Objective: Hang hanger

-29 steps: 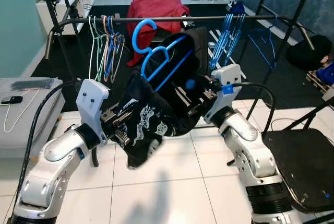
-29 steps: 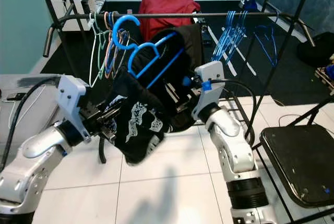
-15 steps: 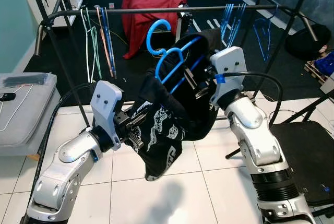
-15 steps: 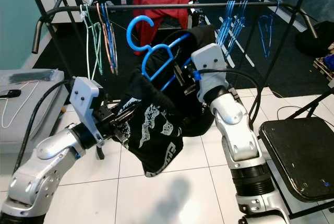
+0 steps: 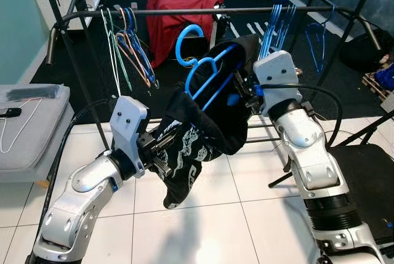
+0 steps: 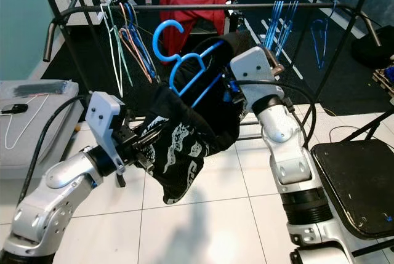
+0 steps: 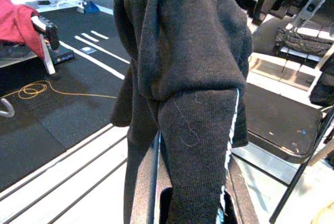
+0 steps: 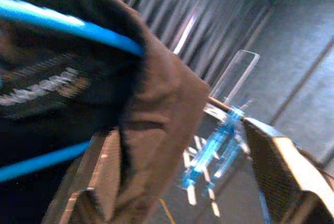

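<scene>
While the robot stands before a black clothes rail point(image 5: 203, 12), both arms are at a blue hanger point(image 5: 206, 76) draped with a black garment point(image 5: 203, 135) just below the rail. Its hook has not yet caught the bar. The left gripper point(image 5: 161, 153) is clamped on the garment's left side. The right gripper point(image 5: 241, 95) is open at the garment's edge. Other hangers point(image 5: 126, 42) dangle from the rail.

— What's around you?
— White tile floor point(image 5: 203, 215) under me, then black flooring point(image 5: 74, 73). A teal wall point(image 5: 15, 24) on my left.
— Furniture?
— A grey cushion point(image 5: 24, 132) to my left, a black chair point(image 6: 357, 184) to my right, dark curtains point(image 8: 172, 25) further back.
</scene>
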Robot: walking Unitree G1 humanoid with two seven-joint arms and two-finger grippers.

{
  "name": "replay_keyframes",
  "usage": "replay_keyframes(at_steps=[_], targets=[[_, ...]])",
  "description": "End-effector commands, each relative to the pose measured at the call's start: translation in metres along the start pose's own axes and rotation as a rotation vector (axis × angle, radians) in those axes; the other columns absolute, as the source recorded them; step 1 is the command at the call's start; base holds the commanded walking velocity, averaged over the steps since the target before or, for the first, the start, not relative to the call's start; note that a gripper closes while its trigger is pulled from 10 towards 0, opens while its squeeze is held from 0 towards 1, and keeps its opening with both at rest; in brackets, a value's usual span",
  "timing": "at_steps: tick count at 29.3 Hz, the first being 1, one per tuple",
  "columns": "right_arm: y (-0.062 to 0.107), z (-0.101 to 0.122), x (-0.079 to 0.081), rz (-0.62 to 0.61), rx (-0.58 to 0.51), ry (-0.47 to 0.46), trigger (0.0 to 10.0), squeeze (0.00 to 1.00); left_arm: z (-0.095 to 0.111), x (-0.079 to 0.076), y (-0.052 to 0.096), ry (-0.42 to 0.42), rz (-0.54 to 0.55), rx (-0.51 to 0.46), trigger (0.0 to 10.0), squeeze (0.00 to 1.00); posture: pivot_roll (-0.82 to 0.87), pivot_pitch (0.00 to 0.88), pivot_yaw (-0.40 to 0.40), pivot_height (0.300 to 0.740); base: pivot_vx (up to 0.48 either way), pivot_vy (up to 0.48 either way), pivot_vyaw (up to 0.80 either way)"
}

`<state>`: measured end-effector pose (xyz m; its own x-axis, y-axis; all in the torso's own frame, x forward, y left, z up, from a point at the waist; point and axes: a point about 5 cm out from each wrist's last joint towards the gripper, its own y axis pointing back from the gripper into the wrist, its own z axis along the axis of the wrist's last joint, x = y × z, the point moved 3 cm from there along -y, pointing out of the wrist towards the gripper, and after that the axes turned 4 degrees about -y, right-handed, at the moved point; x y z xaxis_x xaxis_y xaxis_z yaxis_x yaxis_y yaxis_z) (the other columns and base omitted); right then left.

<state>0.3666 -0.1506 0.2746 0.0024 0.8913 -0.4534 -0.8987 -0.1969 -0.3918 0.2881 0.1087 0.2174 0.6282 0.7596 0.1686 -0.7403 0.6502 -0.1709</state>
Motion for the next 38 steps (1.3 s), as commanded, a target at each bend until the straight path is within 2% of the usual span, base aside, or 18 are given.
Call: replay_keyframes(at_steps=[1,12,15,16,18,20,21,22,23,25,26,27,28,30,31,33,36,38], targets=[[-0.003,0.001,-0.010,-0.048,-0.005,0.026,0.0,0.00,0.010,-0.003,0.002,-0.015,-0.010,-0.039,10.0,0.00,-0.09,0.090,-0.029,0.740,0.000,0.000,0.00],[-0.002,-0.009,-0.027,-0.095,0.019,0.077,0.0,0.00,0.009,-0.002,0.006,-0.027,-0.008,-0.025,10.0,0.00,-0.09,0.091,-0.032,0.740,0.000,0.000,0.00],[-0.004,-0.008,-0.049,-0.148,0.024,0.085,0.0,0.00,0.004,-0.001,0.017,-0.119,-0.083,0.017,10.0,0.00,-0.09,0.086,-0.033,0.740,0.000,0.000,0.00],[-0.004,-0.008,-0.049,-0.148,0.024,0.085,0.0,0.00,0.004,-0.001,0.017,-0.119,-0.083,0.017,10.0,0.00,-0.09,0.086,-0.033,0.740,0.000,0.000,0.00],[-0.006,-0.009,-0.073,-0.206,0.037,0.083,0.0,0.00,0.001,0.001,0.031,-0.205,-0.169,0.060,10.0,0.00,-0.10,0.080,-0.035,0.740,0.000,0.000,0.00],[-0.006,-0.009,-0.073,-0.206,0.037,0.083,0.0,0.00,0.001,0.001,0.031,-0.205,-0.169,0.060,10.0,0.00,-0.10,0.080,-0.035,0.740,0.000,0.000,0.00],[-0.006,-0.009,-0.084,-0.234,0.046,0.073,0.0,0.00,-0.001,0.000,0.037,-0.246,-0.216,0.087,10.0,0.00,-0.10,0.077,-0.039,0.740,0.000,0.000,0.00],[-0.006,-0.009,-0.084,-0.234,0.046,0.073,0.0,0.00,-0.001,0.000,0.037,-0.246,-0.216,0.087,10.0,0.00,-0.10,0.077,-0.039,0.740,0.000,0.000,0.00],[-0.005,-0.011,-0.092,-0.256,0.057,0.061,0.0,0.00,-0.002,0.002,0.041,-0.306,-0.243,0.112,10.0,0.00,-0.10,0.077,-0.039,0.740,0.000,0.000,0.00],[-0.005,-0.011,-0.092,-0.256,0.057,0.061,0.0,0.00,-0.002,0.002,0.041,-0.306,-0.243,0.112,10.0,0.00,-0.10,0.077,-0.039,0.740,0.000,0.000,0.00],[-0.004,-0.015,-0.095,-0.264,0.077,0.064,0.0,0.00,0.000,0.008,0.042,-0.356,-0.230,0.114,10.0,0.00,-0.11,0.073,-0.040,0.740,0.000,0.000,0.00],[-0.004,-0.015,-0.095,-0.264,0.077,0.064,0.0,0.00,0.000,0.008,0.042,-0.356,-0.230,0.114,10.0,0.00,-0.11,0.073,-0.040,0.740,0.000,0.000,0.00],[-0.001,-0.023,-0.095,-0.261,0.115,0.076,0.0,0.00,0.005,0.012,0.043,-0.388,-0.226,0.093,10.0,0.00,-0.11,0.074,-0.041,0.740,0.000,0.000,0.00],[0.002,-0.034,-0.093,-0.257,0.159,0.070,0.0,0.00,0.013,0.014,0.044,-0.388,-0.236,0.047,10.0,0.00,-0.11,0.076,-0.044,0.740,0.000,0.000,0.00],[0.004,-0.042,-0.090,-0.249,0.195,0.063,0.0,0.00,0.024,0.013,0.046,-0.354,-0.264,-0.012,10.0,0.00,-0.11,0.076,-0.044,0.740,0.000,0.000,0.00],[0.004,-0.042,-0.090,-0.249,0.195,0.063,0.0,0.00,0.024,0.013,0.046,-0.354,-0.264,-0.012,10.0,0.00,-0.11,0.076,-0.044,0.740,0.000,0.000,0.00],[0.006,-0.052,-0.085,-0.237,0.240,0.023,0.0,0.00,0.043,0.014,0.050,-0.285,-0.290,-0.121,10.0,0.00,-0.10,0.078,-0.046,0.740,0.000,0.000,0.00],[0.006,-0.052,-0.085,-0.237,0.240,0.023,0.0,0.00,0.043,0.014,0.050,-0.285,-0.290,-0.121,10.0,0.00,-0.10,0.078,-0.046,0.740,0.000,0.000,0.00]])
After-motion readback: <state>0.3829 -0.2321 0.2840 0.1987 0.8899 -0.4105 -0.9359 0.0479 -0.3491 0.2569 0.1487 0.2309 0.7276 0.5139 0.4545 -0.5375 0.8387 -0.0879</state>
